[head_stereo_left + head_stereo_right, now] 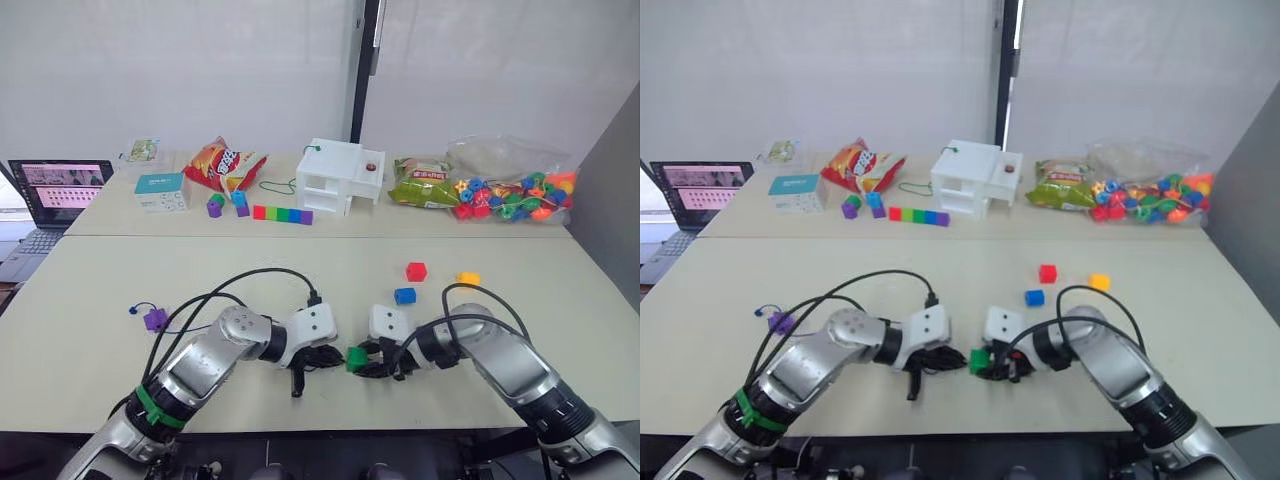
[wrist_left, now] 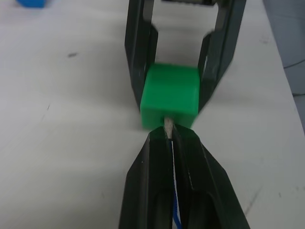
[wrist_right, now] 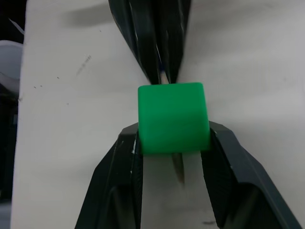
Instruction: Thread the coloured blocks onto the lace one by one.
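Tabletop (image 1: 300,290) — green block (image 1: 356,359) between hands

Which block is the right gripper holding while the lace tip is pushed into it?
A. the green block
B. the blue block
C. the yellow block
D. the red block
A: the right gripper is clamped on the sides of the green block, and the left gripper pinches the lace with its pale tip at the block's hole. The red, blue and yellow blocks lie loose on the table.

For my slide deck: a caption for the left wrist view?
Left gripper feeds the lace tip into a green block held by the right gripper.
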Action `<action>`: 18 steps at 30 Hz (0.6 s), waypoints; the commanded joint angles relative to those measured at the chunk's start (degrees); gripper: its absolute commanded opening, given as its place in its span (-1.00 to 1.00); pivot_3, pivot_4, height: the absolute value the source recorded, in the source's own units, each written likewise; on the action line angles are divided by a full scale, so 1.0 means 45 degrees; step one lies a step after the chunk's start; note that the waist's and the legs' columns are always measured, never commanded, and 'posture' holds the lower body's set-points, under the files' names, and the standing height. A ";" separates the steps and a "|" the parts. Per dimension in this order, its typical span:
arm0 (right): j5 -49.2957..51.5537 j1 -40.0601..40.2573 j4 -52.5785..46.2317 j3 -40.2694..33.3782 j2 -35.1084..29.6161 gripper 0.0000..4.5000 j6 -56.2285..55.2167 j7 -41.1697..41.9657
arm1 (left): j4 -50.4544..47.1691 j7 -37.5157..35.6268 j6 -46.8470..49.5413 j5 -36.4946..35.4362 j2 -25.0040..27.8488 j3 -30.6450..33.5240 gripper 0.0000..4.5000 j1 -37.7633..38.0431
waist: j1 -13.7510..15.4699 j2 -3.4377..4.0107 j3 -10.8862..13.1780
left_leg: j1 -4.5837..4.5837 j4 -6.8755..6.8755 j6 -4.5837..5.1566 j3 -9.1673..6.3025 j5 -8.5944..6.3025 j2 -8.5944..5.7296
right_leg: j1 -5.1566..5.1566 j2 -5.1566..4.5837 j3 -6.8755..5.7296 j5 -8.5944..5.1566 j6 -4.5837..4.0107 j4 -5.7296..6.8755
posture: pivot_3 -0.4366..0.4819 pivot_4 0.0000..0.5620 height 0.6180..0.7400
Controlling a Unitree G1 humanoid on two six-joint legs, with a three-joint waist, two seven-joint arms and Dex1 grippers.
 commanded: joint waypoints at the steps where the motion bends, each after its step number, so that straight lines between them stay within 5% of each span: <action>1: 0.0193 -0.0140 -0.0584 0.0099 0.0339 -0.47 0.0105 -0.0092 | 0.0017 -0.0081 -0.0661 -0.0170 -0.1025 -0.0230 -1.00 -0.0490 | 0.0025 0.0000 0.0000 | 0.0003 0.0002 0.0000 -0.0001 0.0000 -0.0003 | 0.0006 -0.0003 -0.0002 0.0000 0.0001 -0.0001 | -0.05 -0.47 1.00; 7: 0.0157 -0.0161 -0.0691 0.0123 0.0468 -0.47 0.0288 -0.0211 | 0.0388 -0.0065 -0.0774 -0.0081 -0.1357 0.0101 -1.00 -0.0354 | 0.0021 -0.0001 -0.0001 | 0.0007 0.0018 0.0003 -0.0004 -0.0001 -0.0001 | 0.0018 -0.0003 -0.0004 0.0000 0.0001 0.0002 | -0.05 -0.47 1.00; 13: 0.0017 0.0045 -0.0655 0.0143 0.0269 -0.47 0.0374 -0.0329 | -0.0081 -0.0890 -0.1340 -0.0444 -0.0118 0.1441 -0.12 0.0270 | -0.0047 0.0001 -0.0002 | 0.0005 0.0014 0.0002 -0.0005 -0.0001 0.0010 | -0.0001 0.0006 0.0001 0.0000 -0.0001 0.0011 | -0.05 -0.47 1.00; 18: 0.0022 0.0044 -0.0633 0.0115 0.0189 -0.47 0.0417 -0.0404 | 0.0199 -0.1792 -0.2506 -0.0174 0.0903 0.1333 -0.11 0.0751 | -0.0053 0.0001 -0.0001 | 0.0006 0.0006 0.0001 -0.0003 -0.0001 0.0008 | -0.0001 0.0001 0.0003 0.0000 -0.0001 0.0005 | -0.05 -0.47 1.00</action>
